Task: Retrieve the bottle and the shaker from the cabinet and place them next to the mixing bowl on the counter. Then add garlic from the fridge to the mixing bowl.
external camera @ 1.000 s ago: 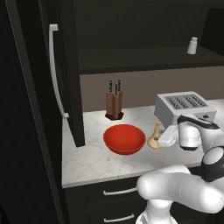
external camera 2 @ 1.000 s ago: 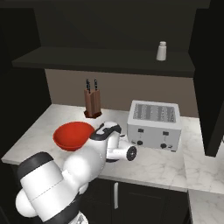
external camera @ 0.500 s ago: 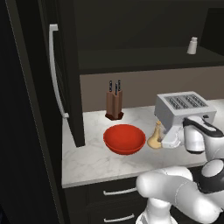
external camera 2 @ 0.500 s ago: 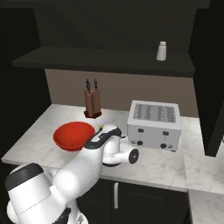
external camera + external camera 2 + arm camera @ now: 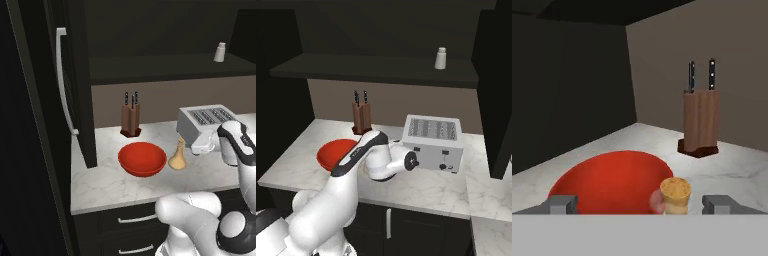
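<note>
Toaster point(image 5: 205, 125) behind bottle point(image 5: 177, 156) (upright)

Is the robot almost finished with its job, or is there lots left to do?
Done: the bottle stands on the counter beside the mixing bowl. Right now the gripper is open around nothing. Left: the shaker sits on the cabinet shelf, and the bowl has no garlic yet.

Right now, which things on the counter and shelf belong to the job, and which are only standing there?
Part of the job:
- bottle, beside the bowl
- mixing bowl
- shaker, on the cabinet shelf
- counter
- fridge, shut

Only standing there:
- toaster
- knife block
</note>
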